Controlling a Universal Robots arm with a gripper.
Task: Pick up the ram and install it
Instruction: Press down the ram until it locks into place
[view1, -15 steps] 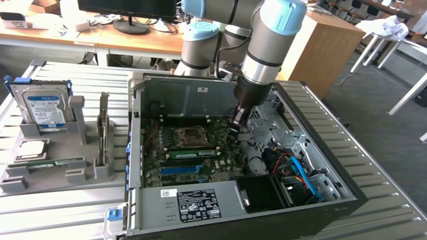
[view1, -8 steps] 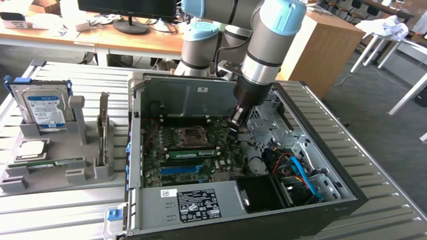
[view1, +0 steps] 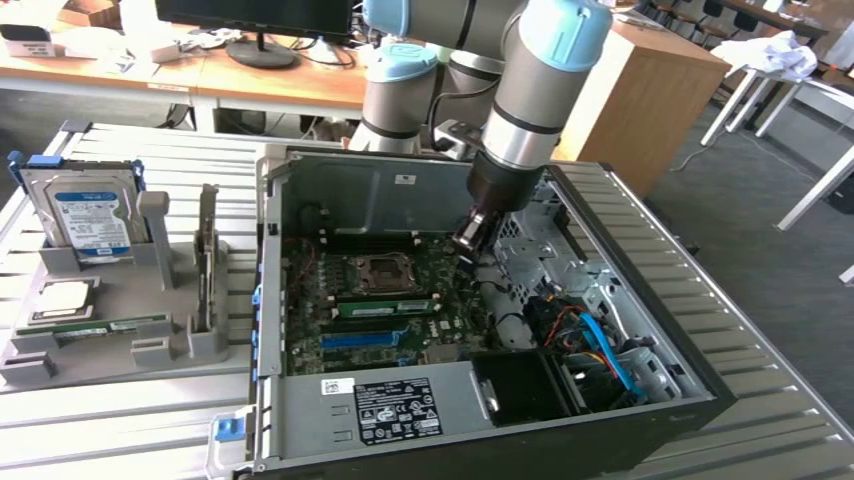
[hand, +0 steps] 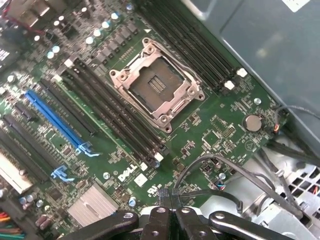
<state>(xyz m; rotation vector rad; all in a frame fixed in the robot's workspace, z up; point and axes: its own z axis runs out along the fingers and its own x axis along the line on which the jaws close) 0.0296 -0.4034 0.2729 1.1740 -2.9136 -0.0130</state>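
Observation:
My gripper (view1: 465, 243) hangs inside the open computer case (view1: 694, 390), over the right side of the motherboard (view1: 400, 330) in the exterior view. Its fingertips (hand: 165, 199) are pressed together and nothing is between them. Below it lie the empty processor socket (hand: 156, 84) and the long black memory slots (hand: 112, 112) on both sides of it. The ram (view1: 96, 326), a thin green stick, lies flat in the grey holder (view1: 80, 360) outside the case, far to the exterior view's left of the gripper.
The holder also carries a silver hard drive (view1: 83, 218), a square processor chip (view1: 64, 297) and an upright card (view1: 207, 262). Loose black cables (hand: 235, 175) run close to the fingertips. The metal case walls surround the board. Desks and a cabinet stand behind the slatted table.

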